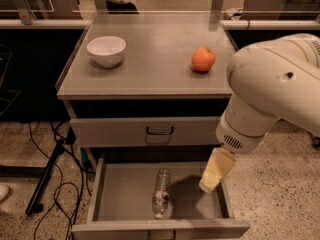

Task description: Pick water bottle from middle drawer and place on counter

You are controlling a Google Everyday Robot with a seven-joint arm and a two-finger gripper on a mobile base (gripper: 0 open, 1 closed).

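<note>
While the bottle (161,193) lies on the drawer (125,194) floor, the tool (207,185) hangs to its right; spread or not, I cannot tell. It should shift left, centre across the body, then descend.

No legible text, water bottle (161,191) label unreadable, jaws over open drawer (125,199) right side.

Robot lab; benches (272,1), cables (56,196); gripper (207,186) over open drawer (125,201)

dim warm overhead light; the gripper (208,185) over the open drawer (125,199) casts a soft shadow.
</note>
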